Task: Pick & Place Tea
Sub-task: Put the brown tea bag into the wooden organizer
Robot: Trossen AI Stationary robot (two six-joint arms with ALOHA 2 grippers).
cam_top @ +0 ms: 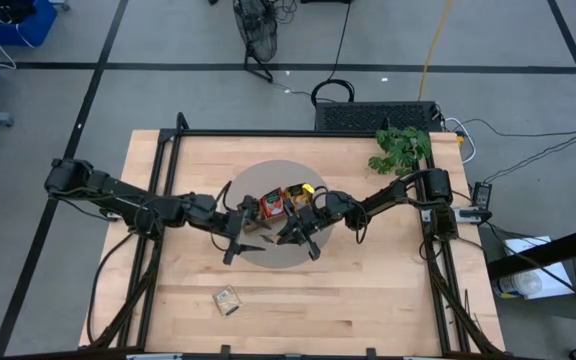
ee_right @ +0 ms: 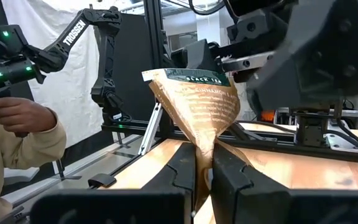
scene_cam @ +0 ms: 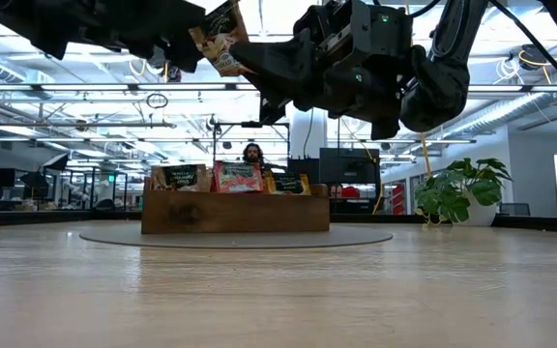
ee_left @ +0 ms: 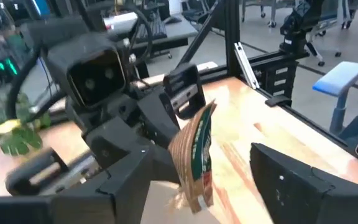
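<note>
A brown tea sachet with a dark green printed top band is up in the air between both grippers, over the near part of the grey round mat. My right gripper is shut on it. My left gripper is open, with one finger on each side of the sachet's opposite end; I cannot tell whether either finger touches it. Behind them, the long wooden tray rests on the mat and holds red, yellow and dark sachets standing upright. One more sachet lies flat on the bare table near the near edge. My right gripper pinches one pointed corner of the brown sachet between its two fingers. It comes roughly level from the table's right. The sachet is lifted clear of the table and fans out from the fingers toward the left gripper, tilted.
A potted plant stands at the far right corner of the table. A person's hand and sleeve show beyond the table, another person sits far behind the tray, and a spare arm stands in the room.
</note>
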